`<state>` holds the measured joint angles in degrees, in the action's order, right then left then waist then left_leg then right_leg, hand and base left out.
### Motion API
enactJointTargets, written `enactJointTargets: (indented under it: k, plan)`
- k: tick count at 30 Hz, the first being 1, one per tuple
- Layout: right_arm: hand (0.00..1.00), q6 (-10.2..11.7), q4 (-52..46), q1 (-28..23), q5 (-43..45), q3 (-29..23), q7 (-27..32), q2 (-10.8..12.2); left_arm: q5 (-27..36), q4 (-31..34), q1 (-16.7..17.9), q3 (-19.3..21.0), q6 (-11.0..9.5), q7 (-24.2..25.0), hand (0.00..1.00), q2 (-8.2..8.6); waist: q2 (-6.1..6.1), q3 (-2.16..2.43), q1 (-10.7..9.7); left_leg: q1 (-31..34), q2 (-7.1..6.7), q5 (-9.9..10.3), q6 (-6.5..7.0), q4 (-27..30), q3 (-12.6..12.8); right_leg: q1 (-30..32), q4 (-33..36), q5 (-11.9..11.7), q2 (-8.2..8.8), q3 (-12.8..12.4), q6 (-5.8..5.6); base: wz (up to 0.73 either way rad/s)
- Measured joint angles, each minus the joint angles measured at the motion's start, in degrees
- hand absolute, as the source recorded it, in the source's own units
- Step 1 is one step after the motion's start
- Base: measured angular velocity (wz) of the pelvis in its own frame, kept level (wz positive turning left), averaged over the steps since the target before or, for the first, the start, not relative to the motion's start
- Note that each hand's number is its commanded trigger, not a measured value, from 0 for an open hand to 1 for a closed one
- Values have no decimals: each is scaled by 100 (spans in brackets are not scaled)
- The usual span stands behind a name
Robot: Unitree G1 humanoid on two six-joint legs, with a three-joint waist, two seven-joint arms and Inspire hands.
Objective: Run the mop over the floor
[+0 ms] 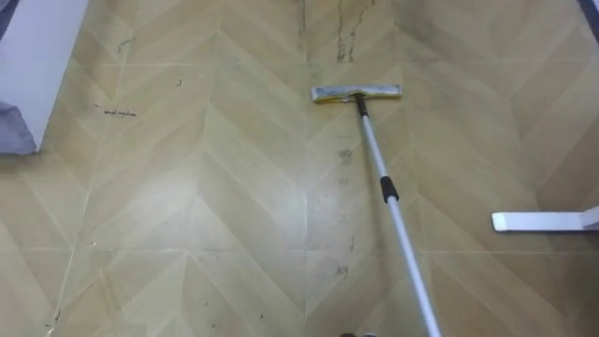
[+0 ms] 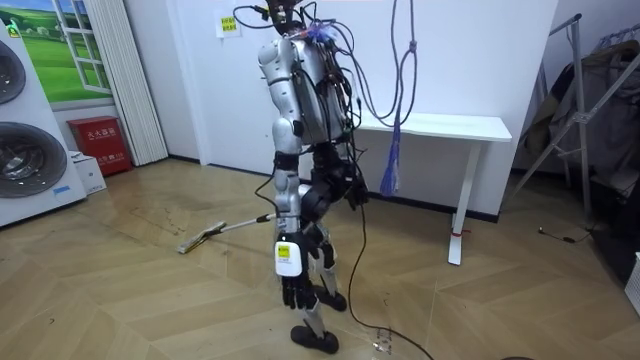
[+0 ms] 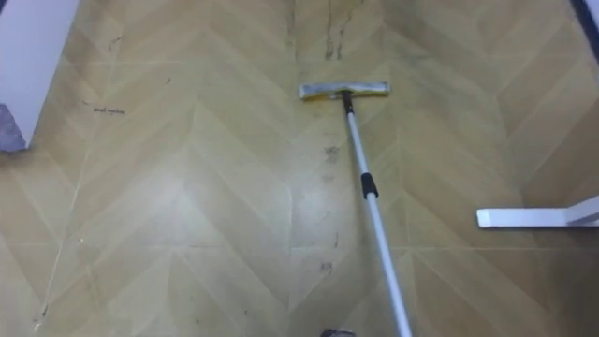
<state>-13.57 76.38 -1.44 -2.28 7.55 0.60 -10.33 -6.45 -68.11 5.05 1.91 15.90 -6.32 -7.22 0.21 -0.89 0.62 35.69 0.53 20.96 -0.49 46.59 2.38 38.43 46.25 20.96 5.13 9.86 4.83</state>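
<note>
Mop (image 1: 385, 178) flat on floor (image 1: 187, 206); L hand (image 2: 291, 288) hangs, fingers prob loose; R hand (image 2: 310, 198) fingers: can't tell.

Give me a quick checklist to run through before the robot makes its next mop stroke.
1. Mop head flat on the floor: ok.
2. Pole in one straight line: ok.
3. Grip on the pole: cannot tell; its upper end leaves the eye view's bottom edge.
4. Floor ahead clean: not ok; dark marks lie just beyond the mop head.
5. White table foot clear of the pole: ok, apart on the right.
6. Left hand free: ok, hangs open at the robot's side.
</note>
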Motion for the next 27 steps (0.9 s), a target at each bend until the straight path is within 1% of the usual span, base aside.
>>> enactJointTargets:
  k: [1,2,3,4,5,6,7,8,9,10,11,12,13,14,15,16,17,18,19,20,21,22,23,24,25,26,27]
  plan:
    - [100,42,0,-4,-86,69,18,-17,139,3,-3,-38,-14,-42,0,2,0,4,18,279,22,27,-25,330,-20,202,265,112,13,38,99,6]
    - [100,80,-1,-5,-149,131,27,-21,248,6,-2,-89,-32,-72,0,-7,-4,7,18,396,32,28,-29,486,-24,290,366,153,22,52,113,11]
    - [100,146,0,-19,-257,243,49,-29,431,6,1,-211,-51,-103,0,-14,6,24,32,620,74,29,-35,828,-61,433,561,241,17,101,123,8]
    - [100,167,8,-21,-287,252,54,-35,561,2,8,-316,-57,-107,0,-12,25,34,94,880,118,-15,-103,1272,-133,549,759,339,-16,137,144,0]
    - [100,171,28,-16,-295,253,54,-38,660,0,16,-352,-68,-120,0,-12,21,34,140,1013,144,-92,-198,1570,-171,588,872,394,-28,142,176,-14]
    - [100,171,99,27,-299,268,52,-57,965,-2,103,-525,-114,-205,0,-13,24,35,233,1352,191,-451,-253,2327,-233,627,1112,517,-52,159,246,-32]
    - [100,165,163,130,-277,273,46,-90,1182,-2,188,-635,-133,-243,0,-5,-43,34,343,1697,172,-1071,-215,3050,-268,639,1324,624,-58,144,321,-40]
    - [100,133,211,214,-263,271,39,-109,1311,-3,225,-712,-142,-275,0,-6,-4,68,411,1889,176,-1560,-223,3433,-257,640,1391,639,-70,123,336,-53]
    - [100,52,306,448,-181,239,25,-169,1521,-55,248,-789,-175,-319,0,13,-55,44,534,2281,181,-2212,-282,4193,-184,660,1461,649,-117,70,354,-64]
    - [100,-43,383,821,-14,171,-11,-219,1603,-62,243,-789,-229,-325,0,19,-75,32,663,2625,181,-2339,-251,4878,-46,692,1469,647,-108,4,357,-70]
    - [100,-71,401,1027,42,169,-25,-233,1607,-63,236,-788,-263,-329,0,11,-97,23,725,2768,179,-2317,-234,5094,32,719,1464,647,-95,-53,357,-80]
    - [100,-69,423,1444,21,231,-73,-264,1727,-55,209,-789,-353,-364,0,-7,-202,-41,844,2946,181,-2242,-173,5211,156,770,1451,649,-15,-159,353,-79]
    - [100,15,484,1748,-89,340,-102,-311,1818,-48,183,-790,-430,-393,0,-5,-275,-93,913,2969,179,-2042,-57,4900,183,782,1410,675,107,-181,300,-71]
    - [100,55,492,1847,-201,449,-119,-340,1814,-61,171,-798,-464,-395,0,-1,-275,-94,952,2899,167,-1903,-42,4544,178,767,1386,707,172,-162,239,-37]
    - [100,106,507,1971,-272,651,-62,-438,1794,-90,147,-884,-505,-390,0,-18,-248,-76,989,2594,132,-1650,-36,3380,162,722,1334,758,266,-94,137,5]
    - [100,131,473,1980,-393,699,-160,-579,1795,-120,122,-888,-512,-337,0,-40,-139,-22,974,2153,97,-1419,22,2018,93,656,1301,803,358,84,38,22]
    - [100,130,467,1987,-452,698,-206,-628,1798,-132,108,-885,-504,-300,0,-61,-65,25,971,1971,93,-1309,47,1450,71,642,1296,811,379,168,-26,43]
    - [100,127,470,1919,-581,690,-220,-672,1794,-133,44,-884,-487,-227,0,-138,-23,58,922,1690,75,-783,164,789,50,677,1349,825,430,207,-125,67]
    - [100,150,479,1793,-787,676,-245,-749,1795,-144,-113,-893,-468,-158,0,-203,51,66,820,1723,5,-514,317,724,112,664,1364,861,578,287,-246,77]
    - [100,153,492,1718,-854,668,-266,-784,1792,-176,-170,-889,-468,-129,0,-213,53,76,779,1734,-8,-466,367,709,182,631,1347,873,651,316,-323,94]
    - [100,160,595,1508,-903,619,-315,-850,1732,-179,-235,-887,-462,-63,0,-214,68,91,690,1667,-97,-378,490,681,302,508,1330,827,798,311,-479,95]
    - [100,153,730,1234,-959,615,-302,-944,1687,-178,-261,-887,-481,-40,0,-180,132,129,619,1592,-214,-240,691,728,373,409,1410,805,839,128,-569,92]
    - [100,151,775,1095,-1008,622,-272,-986,1690,-177,-292,-889,-484,-41,0,-168,158,121,594,1552,-272,-132,746,770,409,475,1629,771,834,-47,-570,72]
    - [100,150,812,815,-1123,639,-167,-1045,1687,-167,-349,-888,-478,-57,0,-149,244,80,571,1514,-372,77,847,940,404,815,2380,281,817,-377,-528,33]
    - [100,145,791,506,-1186,636,-82,-988,1672,-102,-335,-880,-472,-113,0,-169,290,72,568,1443,-431,301,906,1087,387,1238,3008,-278,675,-766,-516,16]
    - [100,135,766,379,-1229,645,-59,-933,1649,-63,-316,-889,-463,-145,0,-186,320,63,564,1407,-430,405,921,1143,379,1412,3231,-354,578,-867,-535,0]
    - [100,107,717,181,-1347,643,-48,-806,1610,-15,-295,-889,-467,-201,0,-202,383,43,482,1342,-433,540,943,1197,346,1751,3364,-348,462,-924,-562,7]
